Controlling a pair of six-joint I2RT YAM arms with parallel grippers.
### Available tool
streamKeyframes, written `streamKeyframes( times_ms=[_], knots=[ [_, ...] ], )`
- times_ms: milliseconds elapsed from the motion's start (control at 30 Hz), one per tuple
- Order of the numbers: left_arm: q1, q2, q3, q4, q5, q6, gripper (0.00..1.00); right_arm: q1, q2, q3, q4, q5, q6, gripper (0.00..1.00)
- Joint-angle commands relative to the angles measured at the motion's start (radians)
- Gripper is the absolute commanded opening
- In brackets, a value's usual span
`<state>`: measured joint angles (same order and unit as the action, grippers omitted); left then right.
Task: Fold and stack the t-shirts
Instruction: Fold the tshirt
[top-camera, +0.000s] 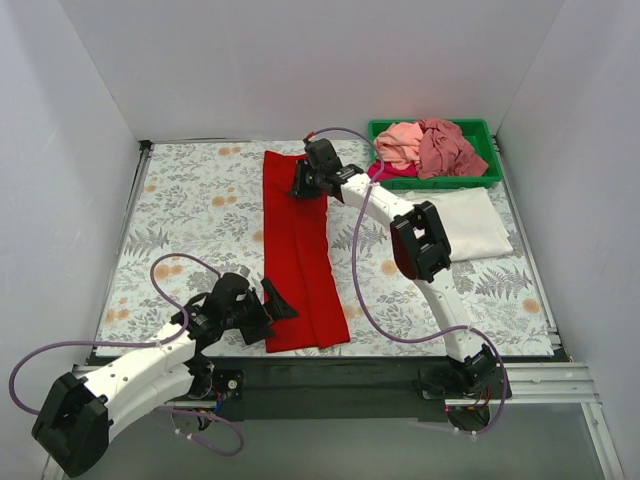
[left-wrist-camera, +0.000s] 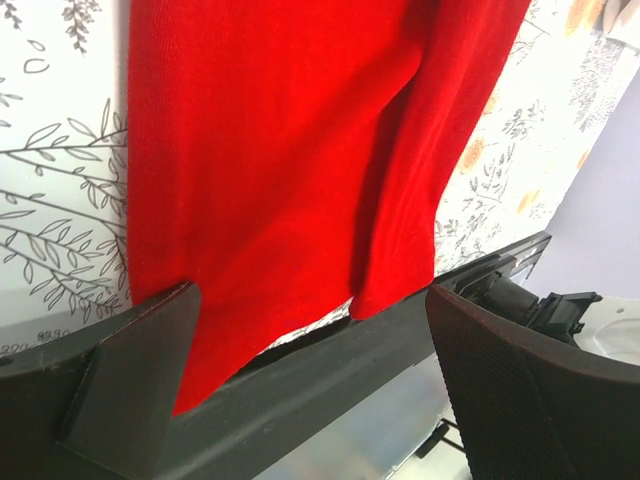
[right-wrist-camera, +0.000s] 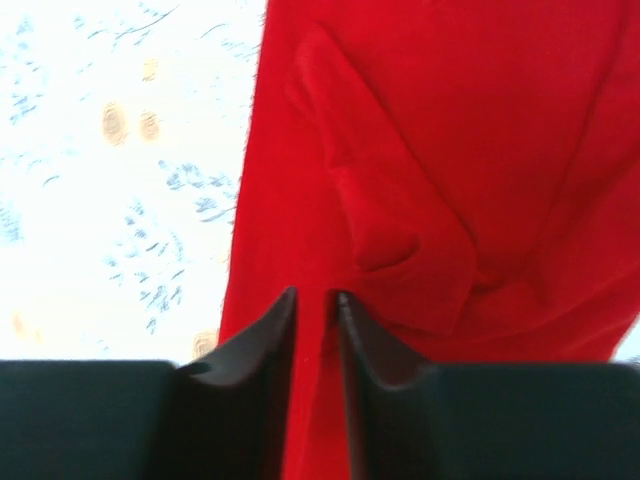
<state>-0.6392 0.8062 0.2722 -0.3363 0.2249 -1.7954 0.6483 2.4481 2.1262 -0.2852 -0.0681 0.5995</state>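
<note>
The bright red t-shirt (top-camera: 298, 260) lies on the flowered table as a long narrow strip running from far to near. My left gripper (top-camera: 277, 303) is open at its near end, and in the left wrist view (left-wrist-camera: 310, 300) the jaws stand wide apart on either side of the red hem (left-wrist-camera: 280, 150). My right gripper (top-camera: 300, 185) is at the strip's far end. In the right wrist view (right-wrist-camera: 315, 295) its fingers are nearly together with red cloth (right-wrist-camera: 450, 150) between them. A white t-shirt (top-camera: 470, 225) lies folded at the right.
A green tray (top-camera: 432, 183) at the back right holds crumpled light pink (top-camera: 400, 142), dusty rose (top-camera: 447, 147) and magenta (top-camera: 378, 171) shirts. The table's dark front edge (left-wrist-camera: 330, 370) runs just below the red hem. White walls enclose the table on three sides.
</note>
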Motion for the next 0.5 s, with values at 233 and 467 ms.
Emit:
streamKeyframes(
  times_ms=[233, 467],
  knots=[
    [-0.008, -0.016, 0.159, -0.251, -0.085, 0.068, 0.97, 0.005, -0.315, -0.245, 0.057, -0.229, -0.135, 0.47],
    [-0.013, -0.09, 0.191, -0.441, -0.185, -0.048, 0.97, 0.098, -0.725, -0.8, 0.083, -0.061, -0.199, 0.51]
  ],
)
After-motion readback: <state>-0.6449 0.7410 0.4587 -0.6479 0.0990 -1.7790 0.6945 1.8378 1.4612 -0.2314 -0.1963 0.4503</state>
